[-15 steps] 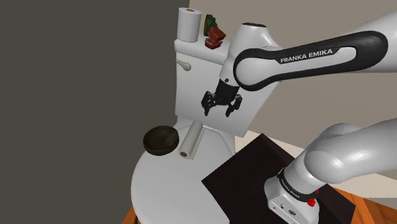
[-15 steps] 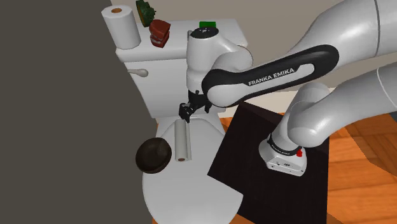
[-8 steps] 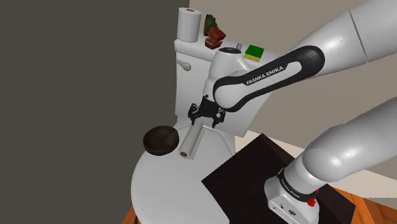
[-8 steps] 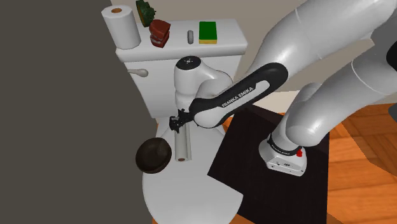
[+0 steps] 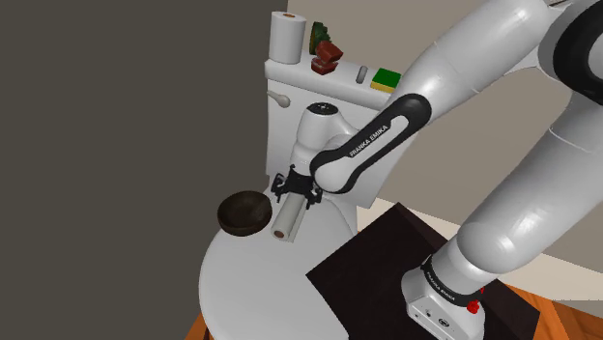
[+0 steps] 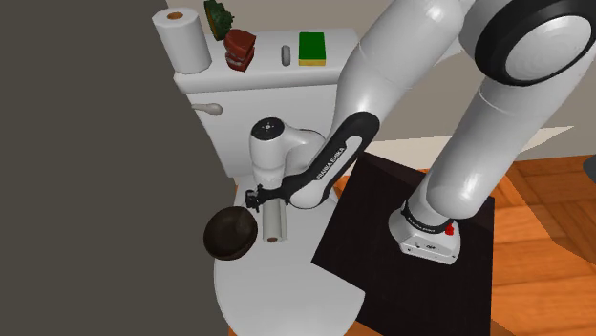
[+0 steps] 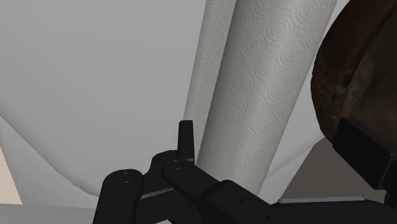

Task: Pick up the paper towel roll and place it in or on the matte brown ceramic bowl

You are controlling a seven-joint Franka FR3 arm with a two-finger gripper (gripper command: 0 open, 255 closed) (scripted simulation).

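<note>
Down low was the gripper [image 5: 293, 189], right over the white toilet lid [image 5: 246, 285], at the far end of the paper towel roll [image 5: 287, 222]. Its fingers stood apart, one on either side of the roll, and neither was pressed against it, so nothing was held. The roll lay flat on the lid, pointing toward the tank [image 5: 290, 135]. The dark brown bowl [image 5: 243, 212] sat upright just beside it, on the shoulder view's left.
</note>
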